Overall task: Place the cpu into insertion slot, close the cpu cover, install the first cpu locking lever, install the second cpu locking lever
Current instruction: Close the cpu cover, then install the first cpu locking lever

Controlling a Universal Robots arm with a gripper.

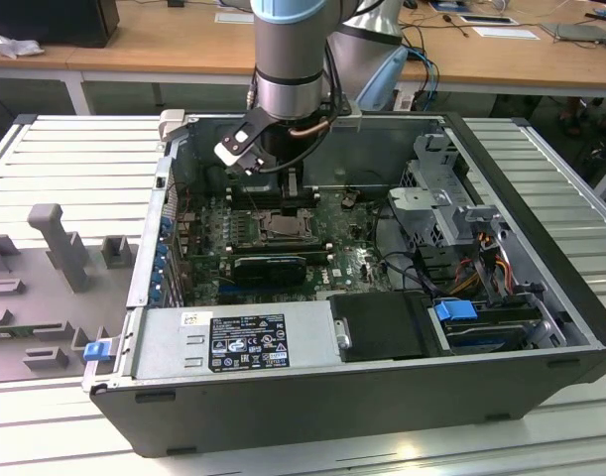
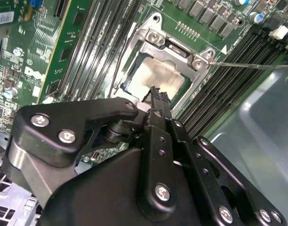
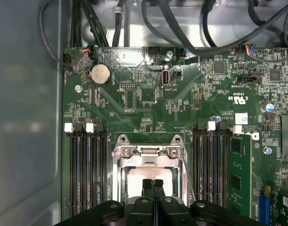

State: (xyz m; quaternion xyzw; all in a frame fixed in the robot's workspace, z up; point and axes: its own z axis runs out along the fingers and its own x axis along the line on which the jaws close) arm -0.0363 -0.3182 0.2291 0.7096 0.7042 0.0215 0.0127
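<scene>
The open computer case (image 1: 541,327) is being entered from above by the arm, and the green motherboard (image 3: 148,103) is being seen spread around the insertion slot (image 1: 281,228). The gripper (image 3: 152,184) is being held directly over the insertion slot. Its fingers are being shown narrow in both wrist views, tips pressed together with nothing seen between them. The cpu cover (image 3: 148,151), a stiff grey metal frame, is being judged as lowered onto the insertion slot. The cpu (image 2: 158,75) is being seen inside the insertion slot, its pale face showing through the cover's window. The chip is being judged light, thin, rigid and fragile, best taken by its opposite edges and never pressed on its face. The fingertips are being seen just above its near edge; contact cannot be told. A thin locking lever (image 2: 257,66) is being seen sticking out sideways from the insertion slot's corner, apparently unlatched.
</scene>
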